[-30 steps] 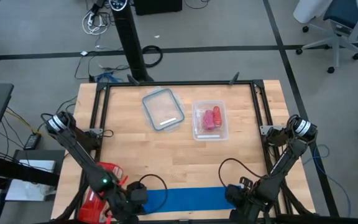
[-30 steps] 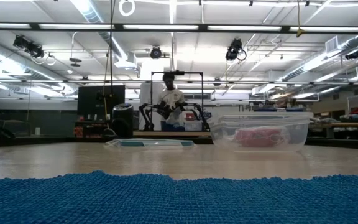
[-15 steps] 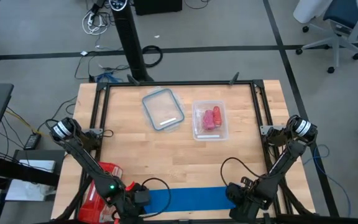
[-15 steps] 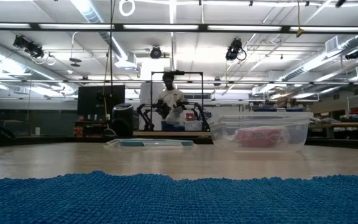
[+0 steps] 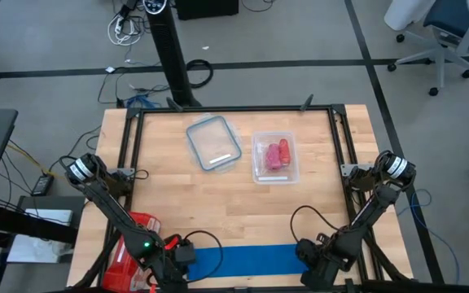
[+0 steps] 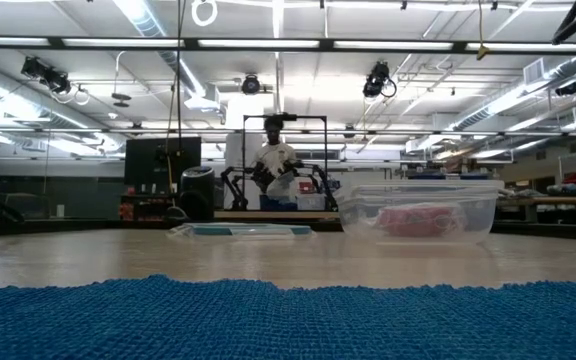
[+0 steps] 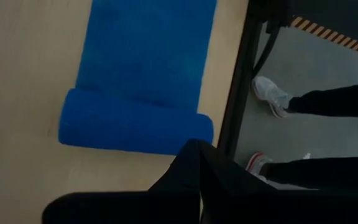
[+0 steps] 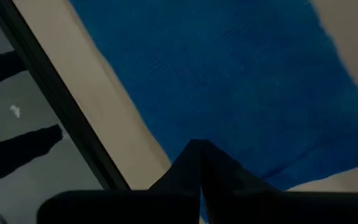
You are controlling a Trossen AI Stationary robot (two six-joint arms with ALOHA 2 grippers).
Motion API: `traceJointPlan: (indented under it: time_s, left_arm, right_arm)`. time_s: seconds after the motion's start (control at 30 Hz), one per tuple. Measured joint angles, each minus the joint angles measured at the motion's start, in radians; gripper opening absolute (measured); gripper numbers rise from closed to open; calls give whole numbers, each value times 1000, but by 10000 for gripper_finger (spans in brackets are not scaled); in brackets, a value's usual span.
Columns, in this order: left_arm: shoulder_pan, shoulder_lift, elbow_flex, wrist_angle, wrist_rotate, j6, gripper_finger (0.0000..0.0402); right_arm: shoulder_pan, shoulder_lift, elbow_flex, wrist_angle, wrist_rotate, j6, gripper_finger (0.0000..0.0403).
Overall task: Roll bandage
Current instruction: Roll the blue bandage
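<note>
The bright blue bandage [image 5: 247,260] lies flat along the table's near edge; it also fills the bottom of the low view [image 6: 288,320]. Its left end is rolled into a short roll [image 7: 135,127], and the rest of the strip [image 7: 151,50] lies flat beyond it. My left gripper [image 5: 179,257] is shut, and its tips [image 7: 194,149] are at the roll's near end. My right gripper [image 5: 306,257] is shut over the bandage's right end [image 8: 241,106]. My left gripper's shut fingertips [image 7: 191,155] stand at the roll's outer side, near one end of the roll [image 7: 194,127], coming from the table's left. I cannot tell whether they touch it. The roll rests on the table. My right gripper's shut fingertips [image 8: 197,155] point down on the flat bandage near its right end, close to its near long edge [image 8: 166,134]. The fingers themselves hide the place of contact. The strip lies flat on the table.
A red plastic pack [image 5: 133,236] lies at the near left by my left arm. A clear lid [image 5: 214,142] and a clear box with pink-red rolls [image 5: 273,156] stand at the far middle. A black frame rail [image 7: 238,93] runs along the near edge; a person's legs [image 7: 328,99] show beyond it.
My left arm has come down a little, and so has my right gripper. The bandage lies as before.
</note>
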Motion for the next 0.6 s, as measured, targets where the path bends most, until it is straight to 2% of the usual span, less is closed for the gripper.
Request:
traceJointPlan:
  time_s: [0.6]
  left_arm:
    - [22,26,0,6,-44,27,1]
  right_arm:
    - [1,0,-8,2,-12,0,2]
